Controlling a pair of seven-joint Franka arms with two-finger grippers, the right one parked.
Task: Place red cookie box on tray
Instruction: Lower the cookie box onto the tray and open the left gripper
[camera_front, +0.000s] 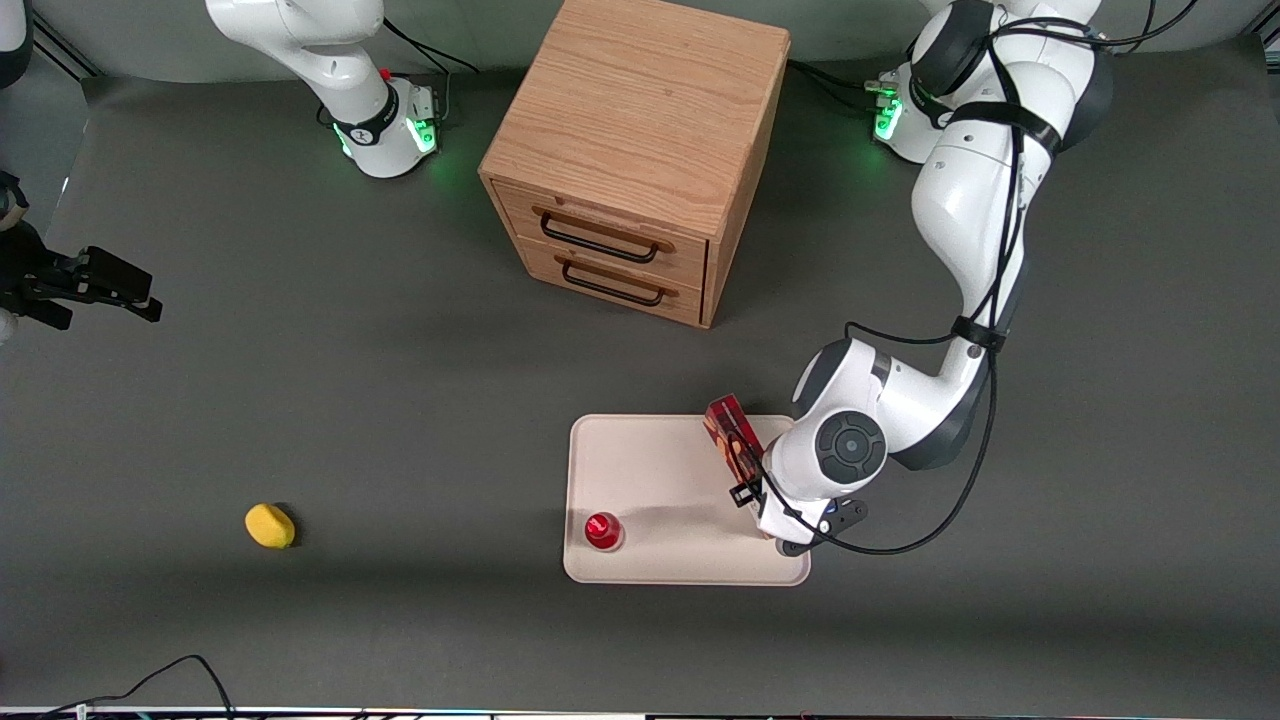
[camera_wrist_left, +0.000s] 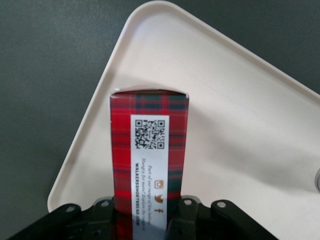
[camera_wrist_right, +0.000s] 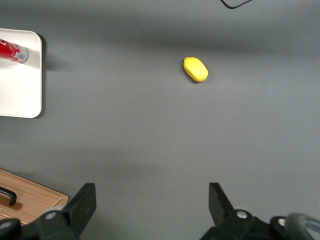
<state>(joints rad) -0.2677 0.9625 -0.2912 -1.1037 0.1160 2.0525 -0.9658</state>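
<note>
The red cookie box (camera_front: 727, 425), long and narrow with a plaid pattern, is held tilted over the cream-white tray (camera_front: 660, 470), near the tray's edge toward the working arm's end. My left gripper (camera_front: 744, 468) is shut on one end of it. In the left wrist view the box (camera_wrist_left: 149, 150) shows its white label with a QR code, and the black fingers (camera_wrist_left: 186, 216) press on both of its long sides, with the gripper (camera_wrist_left: 145, 220) around it and the tray (camera_wrist_left: 230, 130) below. I cannot tell whether the box touches the tray.
A small round red cup-like object (camera_front: 603, 530) stands on the tray's near part. A wooden two-drawer cabinet (camera_front: 640, 150) stands farther from the camera. A yellow oval object (camera_front: 270, 526) lies on the grey table toward the parked arm's end.
</note>
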